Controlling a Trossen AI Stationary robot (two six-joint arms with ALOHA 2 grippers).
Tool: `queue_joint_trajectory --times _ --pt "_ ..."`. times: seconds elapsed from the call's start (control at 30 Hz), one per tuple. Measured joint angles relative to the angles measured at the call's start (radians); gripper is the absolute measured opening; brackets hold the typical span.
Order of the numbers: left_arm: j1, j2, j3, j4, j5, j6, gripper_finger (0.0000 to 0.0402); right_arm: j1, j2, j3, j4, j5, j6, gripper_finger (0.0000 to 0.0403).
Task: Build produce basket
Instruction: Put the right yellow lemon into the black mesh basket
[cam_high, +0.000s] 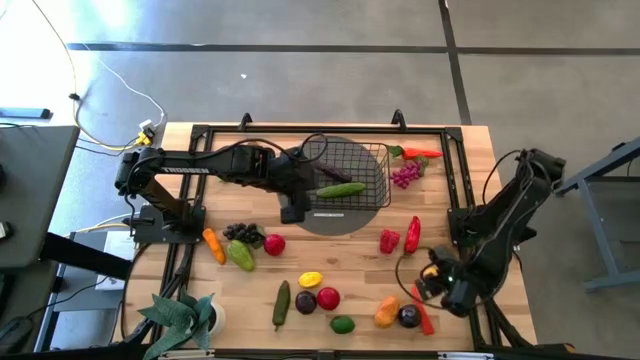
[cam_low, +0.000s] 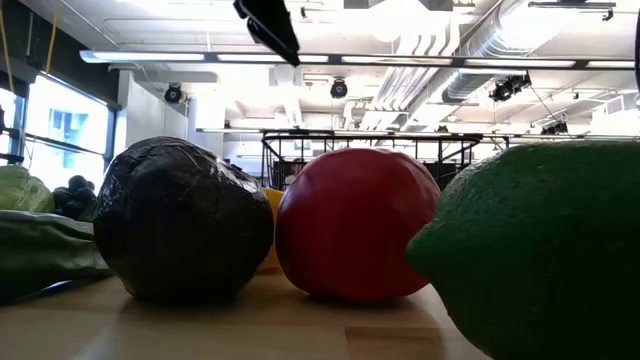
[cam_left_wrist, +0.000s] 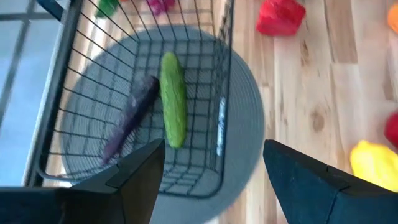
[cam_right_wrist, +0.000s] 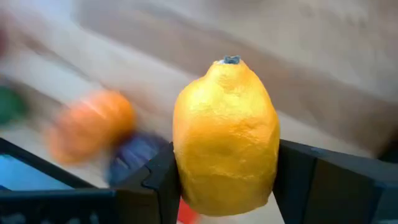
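The pale wooden desk (cam_high: 350, 262) stands on a grey concrete floor, with strip lights and ducts overhead in the room behind. The basket (cam_high: 352, 170) sits on a round grey mat at the far middle, holding a green cucumber (cam_high: 340, 189) lying left to right beside a purple piece — the left gripper (cam_high: 292, 212) hovers just near of it, fingers wide apart and empty. At the near right, the right gripper (cam_right_wrist: 227, 180) has its fingers closed on a yellow bell pepper, stem end up — produce behind it is blurred.

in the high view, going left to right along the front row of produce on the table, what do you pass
potted plant → dark green cucumber → dark plum → red apple → green lime → orange pepper → purple plum → right tool holding a yellow bell pepper
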Motion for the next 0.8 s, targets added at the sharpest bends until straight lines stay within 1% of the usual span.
queue_joint_trajectory --times 0.13,0.3,0.53,0.8 --pt "0.0 0.0 0.0 -0.037 0.0 0.0 0.0264 -0.074 -0.034 0.0 -0.001 0.089 -0.06 0.0163" --pt "0.0 0.0 0.0 -0.062 0.018 -0.003 0.0264 -0.185 -0.053 0.0 0.039 0.142 -0.201 0.0163" --pt "-0.012 0.0 0.0 -0.103 0.045 -0.08 0.0264 -0.359 -0.061 0.0 0.173 0.174 -0.505 0.0163" --pt "-0.04 0.0 0.0 -0.115 0.054 -0.218 0.0264 -0.552 -0.061 0.0 0.366 0.207 -0.885 0.0163"
